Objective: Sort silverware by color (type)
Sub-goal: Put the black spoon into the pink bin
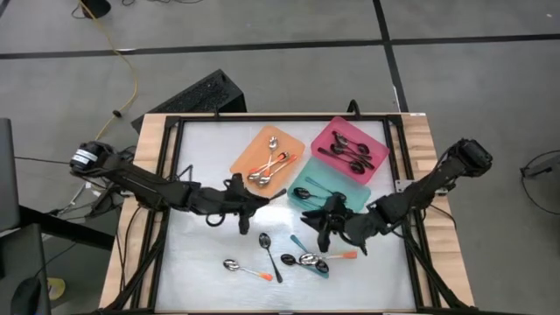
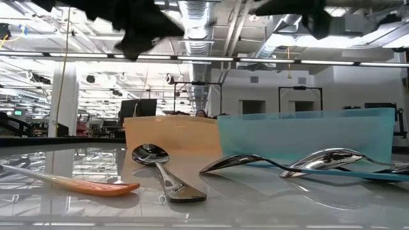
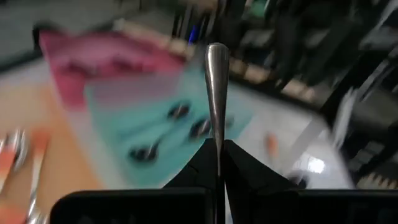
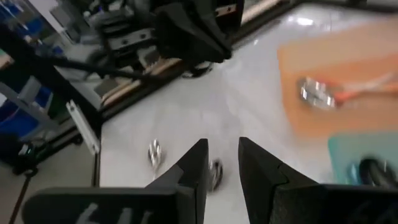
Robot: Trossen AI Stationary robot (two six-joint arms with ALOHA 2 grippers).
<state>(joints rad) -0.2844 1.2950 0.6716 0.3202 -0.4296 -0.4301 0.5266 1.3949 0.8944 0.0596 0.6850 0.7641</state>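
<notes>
Left gripper (image 3: 217, 158) clamped tight on one spoon (image 3: 216, 93), lifted over table middle, likely bound for matching tray. Right gripper (image 4: 222, 163) part-open, empty, over teal tray's front edge. Others already sorted: orange tray (image 1: 249, 144), teal tray (image 1: 354, 185), pink tray (image 1: 376, 136)

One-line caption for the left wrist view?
Left gripper shut on a spoon, held beside the teal tray with dark spoons already inside.
</notes>
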